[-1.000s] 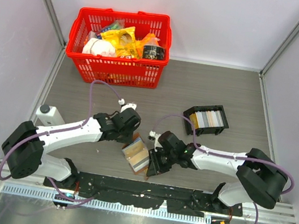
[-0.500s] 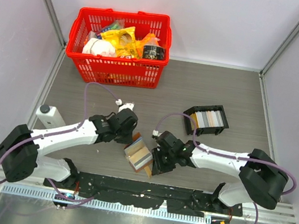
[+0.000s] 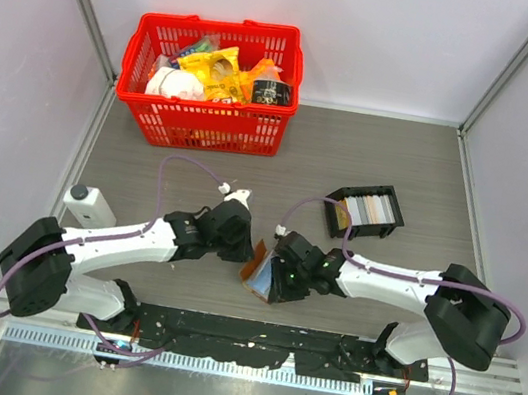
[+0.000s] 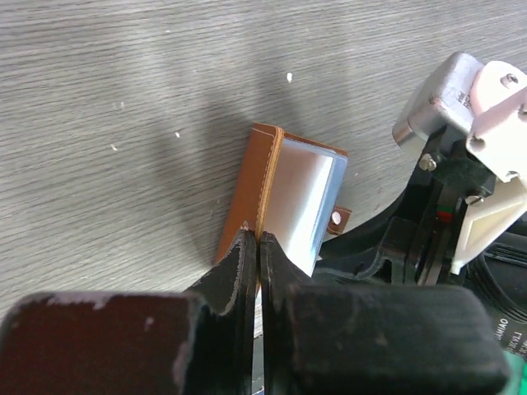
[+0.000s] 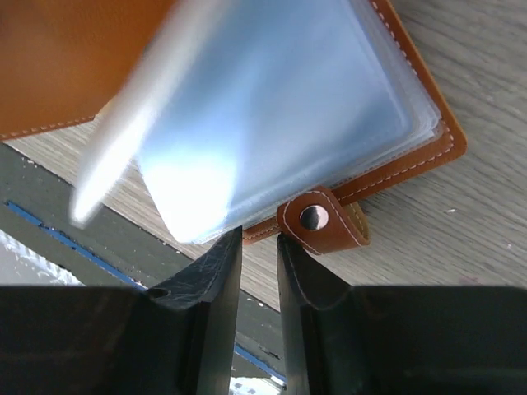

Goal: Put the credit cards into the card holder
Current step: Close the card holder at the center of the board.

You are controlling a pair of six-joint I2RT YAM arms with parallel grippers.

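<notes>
Card holder: the brown leather card holder (image 3: 259,270) sat at the near middle of the desk (image 3: 372,155), between the two arms, partly open with its clear sleeves (image 5: 272,107) fanned out.
Left gripper: the left gripper (image 4: 253,247) was nearly closed, pinching the stitched edge of the brown cover (image 4: 247,197), apparently to lift that flap and expose the pockets.
Right gripper: the right gripper (image 5: 255,247) was narrow, its fingers straddling the near edge of the lower cover beside the snap tab (image 5: 323,220); whether it truly gripped the leather I cannot tell. It looked placed to pin that half down against the left arm's pull.
Credit cards: the credit cards (image 3: 366,208) stood on edge in a small black tray (image 3: 364,212) to the far right, well apart from the holder; none was held.
Basket: a red basket (image 3: 212,82) of packaged goods stood at the far left, out of play.
Stage: judged as opening the holder, before any card was fetched.
</notes>
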